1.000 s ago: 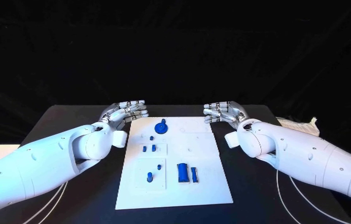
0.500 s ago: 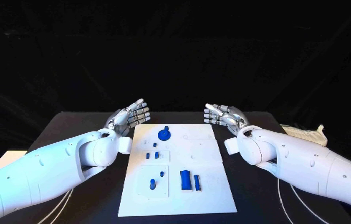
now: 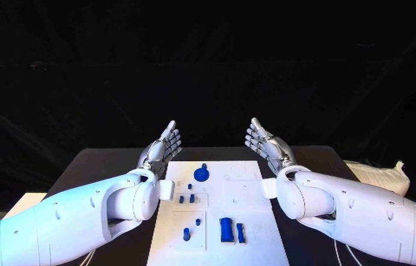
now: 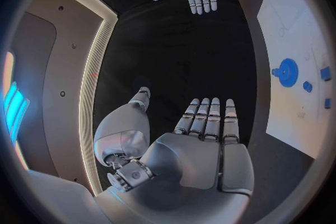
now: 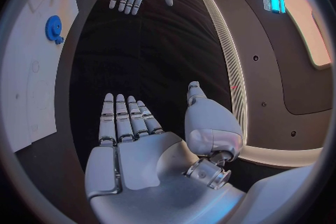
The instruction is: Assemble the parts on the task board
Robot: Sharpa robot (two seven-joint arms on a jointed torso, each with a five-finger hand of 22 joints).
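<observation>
Two hands raised clear of the counter (image 3: 104, 157), both holding nothing: left hand (image 3: 163, 145) and right hand (image 3: 267, 144) flat, palms facing one another, fingers (image 4: 208, 117) stretched straight and released.

One task board (image 3: 251, 218), white, lying below and between the two sets of fingers, extending back toward the wrists.

Blue parts, counted in the head view, eight:
- One round disc part (image 3: 201, 173), nearest the fingertips, resting on the board.
- One tiny part (image 3: 190, 186) just behind the disc.
- Two short parts (image 3: 186, 198) side by side, farther back.
- Two small parts (image 3: 192, 228) behind those.
- One broad block (image 3: 226, 229) with one slim bar (image 3: 241, 232) beside it, counted here as a pair, farthest from the fingertips.

Whether any part is seated in its slot or merely lying loose: not resolvable.

Step in hand: none gripping or touching; scene fitting either a pause ahead of picking up parts or a withdrawal with parts already placed. No next move to be named without settling that.

One pale bundle (image 3: 377, 177) lying outboard of the right hand.
</observation>
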